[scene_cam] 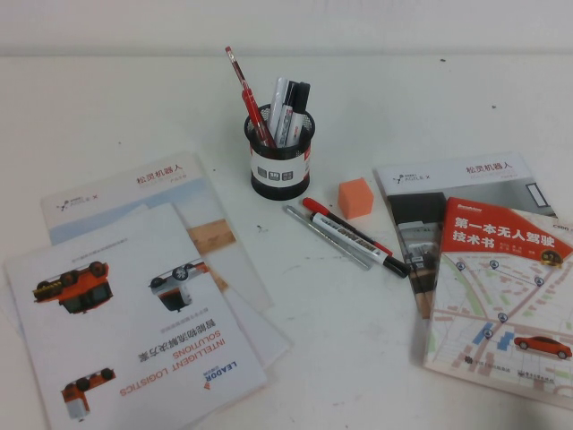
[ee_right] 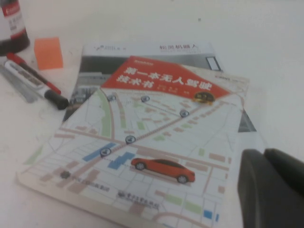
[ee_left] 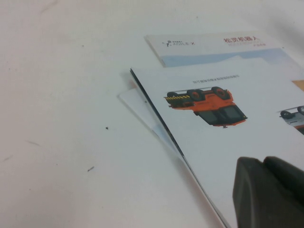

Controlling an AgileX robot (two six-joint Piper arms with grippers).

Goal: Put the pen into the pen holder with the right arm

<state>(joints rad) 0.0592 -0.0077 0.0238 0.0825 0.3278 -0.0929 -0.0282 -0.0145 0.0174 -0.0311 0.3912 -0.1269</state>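
Since the pen (scene_cam: 248,95), a long thin dark-red stick, already stands tilted in the black mesh pen holder (scene_cam: 279,150), a needless reach could topple the cup. Right gripper (ee_right: 273,187), pressed together and holding nothing, hovers short of a map-cover book (ee_right: 142,156). Left gripper (ee_left: 268,192) hovers over brochures (ee_left: 228,123); its fingers are closed and empty

The pen (scene_cam: 245,93) stands in the pen holder (scene_cam: 279,161).
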